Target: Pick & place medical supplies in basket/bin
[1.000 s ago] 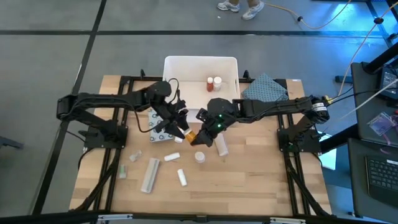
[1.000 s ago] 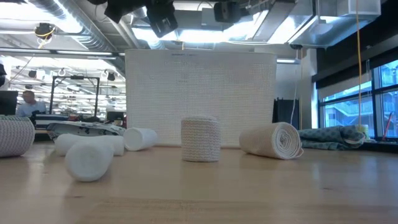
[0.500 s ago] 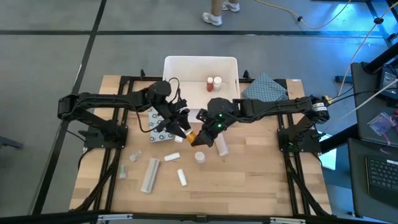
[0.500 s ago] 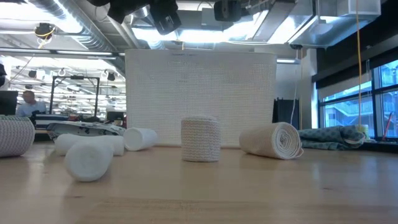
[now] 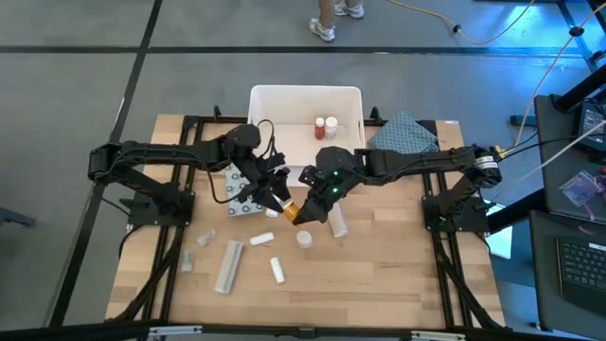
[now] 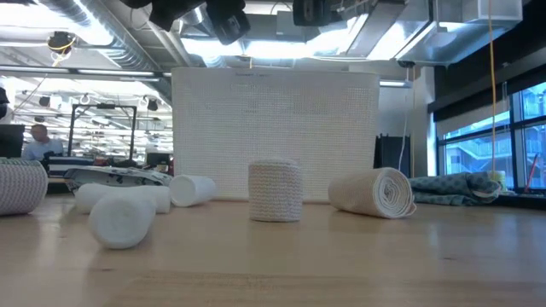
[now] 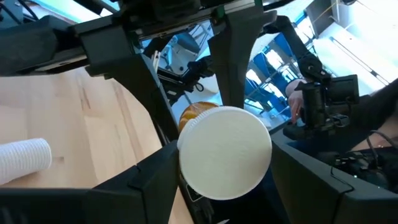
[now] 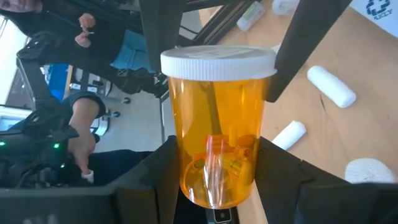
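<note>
An orange bottle [image 5: 292, 210] with a white cap hangs above the middle of the table between my two grippers. My right gripper [image 5: 305, 212] is shut on its bottom end. My left gripper [image 5: 281, 202] meets it from the other side, its fingers around the cap. Several white and beige rolls [image 5: 305, 240] lie on the wood near the bottle, with a long pale tube [image 5: 228, 265] toward the near left. A grey dotted packet [image 5: 237, 202] lies under my left arm. The white basket [image 5: 305, 91] stands at the far edge with two bottles [image 5: 326, 124] inside. My left gripper has the bottle's white cap [image 7: 224, 152] between its two fingers [image 7: 149, 186], which lie against the cap's rim on either side. It comes about level from the table's left, looking onto the cap's flat top. My right gripper pinches the bottle's bottom end [image 8: 214, 186] between its two fingers [image 8: 292, 186]. It comes from the table's right, slanting down. The bottle points away from it, cap outward, lifted clear of the table.
A blue-grey patterned cloth [image 5: 407, 134] lies at the far right beside the basket. Small pale items [image 5: 187, 258] lie near the left edge. In the low view a beige roll [image 6: 275, 189] stands upright before the basket's wall [image 6: 275, 128]. A person walks on the floor beyond the table.
</note>
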